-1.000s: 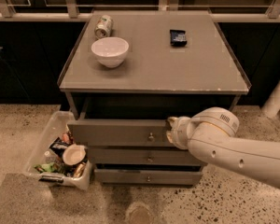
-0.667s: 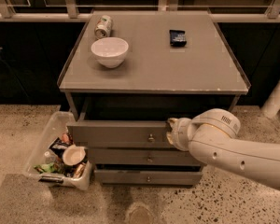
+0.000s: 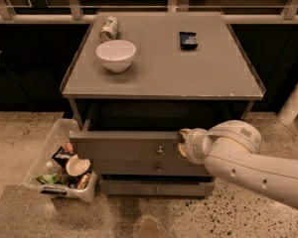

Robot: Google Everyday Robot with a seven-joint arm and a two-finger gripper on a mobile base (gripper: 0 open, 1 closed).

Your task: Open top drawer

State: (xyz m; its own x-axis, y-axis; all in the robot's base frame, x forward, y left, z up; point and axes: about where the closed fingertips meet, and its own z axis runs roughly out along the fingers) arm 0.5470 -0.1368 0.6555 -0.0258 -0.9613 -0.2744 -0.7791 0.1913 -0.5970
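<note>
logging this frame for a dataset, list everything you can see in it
cabinet: 1, grey, centre of view
bowl: 1, white, on the cabinet, left side
can: 1, pale metal, lying on its side behind the bowl
packet: 1, dark, on the cabinet, toward the back and right of the bowl
top drawer: 1, grey, round metal knob, standing out ahead of the two below
lower drawers: 2, grey, under the top drawer
bin: 1, clear plastic, on the floor left of the cabinet, holding litter
post: 1, white, far right
arm: 1, white, reaching in from the right
gripper: 1, pale, at the top drawer's front, right of its knob
</note>
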